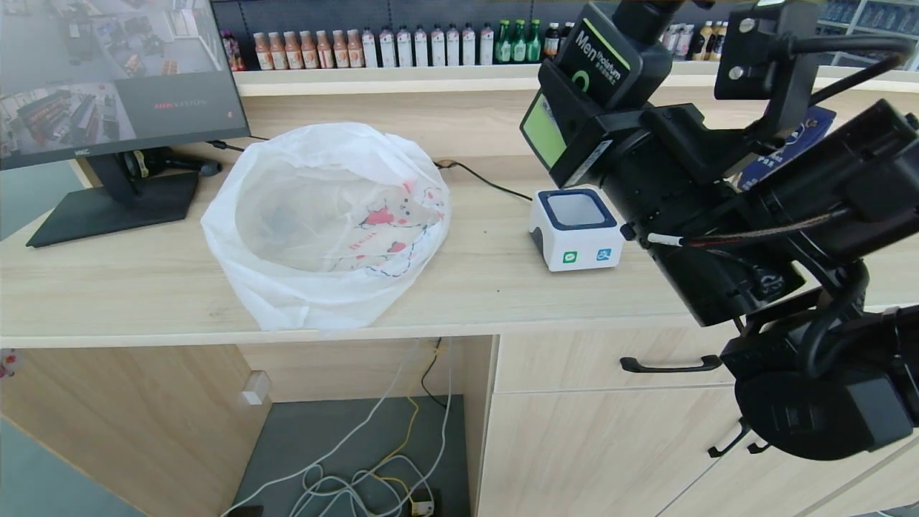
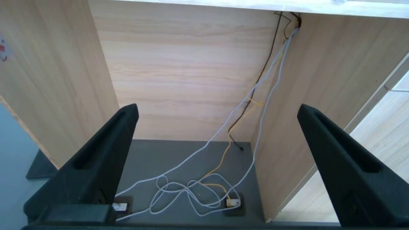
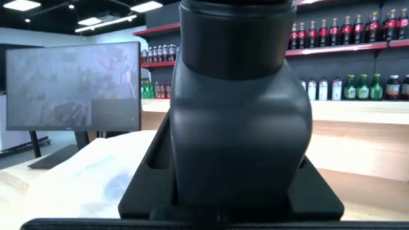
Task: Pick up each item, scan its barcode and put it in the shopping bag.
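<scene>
My right gripper (image 1: 574, 115) is shut on a black bottle (image 1: 602, 61) with a green label, held tilted in the air above and slightly behind the white barcode scanner (image 1: 576, 228) on the counter. In the right wrist view the black bottle (image 3: 239, 108) stands between the fingers of the right gripper (image 3: 233, 188). The white plastic shopping bag (image 1: 327, 222) sits open on the counter, left of the scanner. My left gripper (image 2: 217, 115) is open with nothing in it, low down and facing the recess under the counter.
A monitor (image 1: 108, 72) stands at the counter's back left. A cable (image 1: 481, 178) runs behind the bag to the scanner. A blue item (image 1: 790, 147) lies behind my right arm. Shelved bottles (image 1: 402, 47) line the far wall. Loose cables (image 2: 204, 185) lie under the counter.
</scene>
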Robot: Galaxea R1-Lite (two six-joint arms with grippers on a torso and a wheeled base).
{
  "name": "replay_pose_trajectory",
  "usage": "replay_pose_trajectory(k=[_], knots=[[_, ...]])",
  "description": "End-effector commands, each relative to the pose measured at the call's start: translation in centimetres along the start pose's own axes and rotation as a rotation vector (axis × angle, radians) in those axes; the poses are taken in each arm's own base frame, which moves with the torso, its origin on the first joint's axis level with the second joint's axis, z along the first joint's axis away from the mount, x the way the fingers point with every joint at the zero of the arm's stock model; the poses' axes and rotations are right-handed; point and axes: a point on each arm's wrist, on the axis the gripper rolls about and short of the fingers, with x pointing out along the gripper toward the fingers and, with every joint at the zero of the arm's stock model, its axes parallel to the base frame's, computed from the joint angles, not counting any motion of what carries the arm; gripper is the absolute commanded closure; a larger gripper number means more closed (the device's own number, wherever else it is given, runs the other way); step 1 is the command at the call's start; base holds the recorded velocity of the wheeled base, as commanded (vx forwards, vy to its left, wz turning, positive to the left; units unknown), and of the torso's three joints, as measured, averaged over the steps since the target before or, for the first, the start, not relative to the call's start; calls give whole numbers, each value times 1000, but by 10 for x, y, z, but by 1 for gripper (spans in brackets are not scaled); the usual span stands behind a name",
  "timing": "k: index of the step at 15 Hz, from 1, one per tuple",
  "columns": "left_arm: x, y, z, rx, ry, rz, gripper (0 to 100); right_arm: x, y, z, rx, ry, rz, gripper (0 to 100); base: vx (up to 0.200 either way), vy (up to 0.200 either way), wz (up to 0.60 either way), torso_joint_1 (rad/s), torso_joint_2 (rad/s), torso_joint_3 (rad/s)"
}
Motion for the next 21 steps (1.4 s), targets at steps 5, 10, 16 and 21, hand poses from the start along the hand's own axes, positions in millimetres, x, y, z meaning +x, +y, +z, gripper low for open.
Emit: replay_pose_trajectory(k=[5, 10, 16, 21], knots=[[0, 0, 0, -7, 0, 1, 0, 3, -3, -9, -6, 6, -23, 100, 0, 120, 0, 0, 1, 1], [0, 0, 0, -8, 0, 3, 0, 3, -6, -12, 26, 15, -71, 100, 0, 200, 0, 1, 2, 3], [0, 0, 0, -8, 0, 1, 0, 3, -5, -13, 38, 19, -76, 100, 0, 200, 0, 2, 5, 2], [0, 0, 0, -5, 0, 0, 0, 0, -5, -15, 38, 26, -74, 100, 0, 40, 0, 0, 1, 0]])
